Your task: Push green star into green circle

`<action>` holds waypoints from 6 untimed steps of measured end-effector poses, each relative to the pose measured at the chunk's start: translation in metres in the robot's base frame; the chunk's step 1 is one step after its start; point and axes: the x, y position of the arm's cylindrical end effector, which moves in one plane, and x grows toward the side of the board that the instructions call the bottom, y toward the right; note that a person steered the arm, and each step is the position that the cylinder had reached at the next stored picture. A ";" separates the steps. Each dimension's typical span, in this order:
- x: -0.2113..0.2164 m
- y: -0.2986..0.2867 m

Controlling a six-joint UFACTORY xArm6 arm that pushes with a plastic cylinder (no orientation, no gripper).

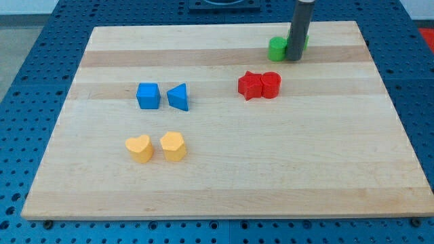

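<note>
My tip (293, 59) sat at the wooden board's (224, 183) top right, planted between the two green plastic blocks -- no jaws on a bare rod, just touching; green circle (277, 48) on its left, green star (304, 42) mostly hidden behind, probably mid-shove; red star (249, 85) and red cylinder (270, 85) below, well clear.

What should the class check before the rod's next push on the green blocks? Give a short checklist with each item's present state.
1. My tip on the board: ok.
2. Tip beside the green block, on its right: ok.
3. Second green piece identifiable behind the rod: cannot tell.
4. Green pieces already touching: cannot tell, rod hides the gap.
5. Red blocks apart from the green pair: ok.
</note>
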 end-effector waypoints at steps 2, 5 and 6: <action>-0.009 0.000; -0.002 0.043; -0.030 0.080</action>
